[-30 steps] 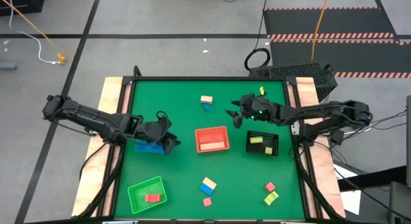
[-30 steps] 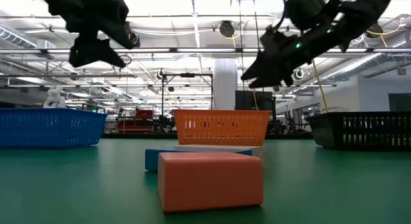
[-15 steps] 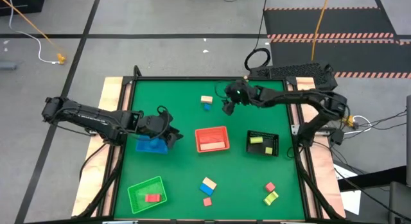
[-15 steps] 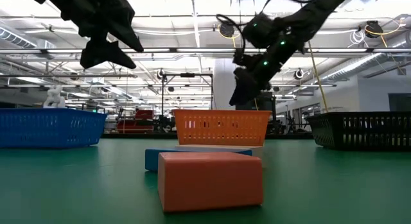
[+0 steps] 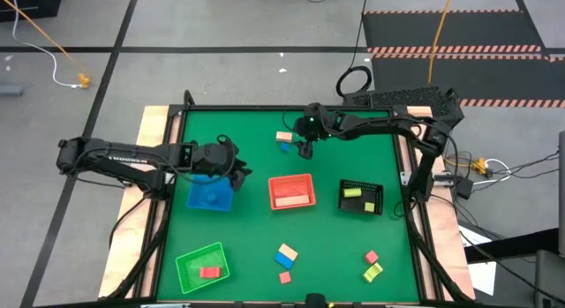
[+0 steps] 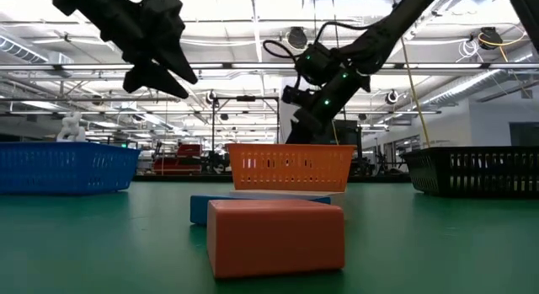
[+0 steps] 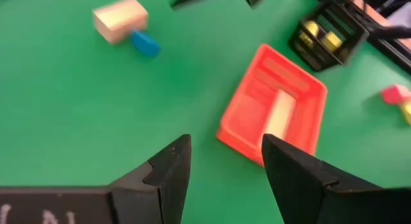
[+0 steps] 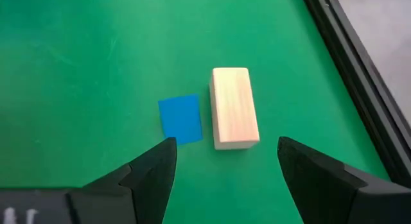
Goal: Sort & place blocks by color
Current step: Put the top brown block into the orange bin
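Note:
At the far middle of the table a tan block (image 5: 284,137) lies flat with a small blue block (image 5: 284,147) beside it. My right gripper (image 5: 304,151) hangs open just right of them. In the right wrist view the tan block (image 8: 234,108) and the blue block (image 8: 180,119) lie beyond its spread fingertips (image 8: 225,167), untouched. My left gripper (image 5: 238,173) hovers open at the blue tray's (image 5: 210,195) far right corner, with nothing between its fingers (image 7: 225,166). More blocks lie near the front: blue and tan (image 5: 286,254), two red (image 5: 284,277) (image 5: 371,256), and yellow-green (image 5: 372,272).
A red tray (image 5: 291,191) with a pale block stands mid-table. A black tray (image 5: 360,196) right of it holds yellow-green blocks. A green tray (image 5: 202,265) at the near left holds a red block. Green mat lies bare between the trays.
My right gripper has swung toward the table's left and far edge, rolling and sinking a little, and now hangs beside the tan and blue blocks. My left gripper has moved toward the far edge, off the blue tray, which now shows more fully. Both have stayed open.

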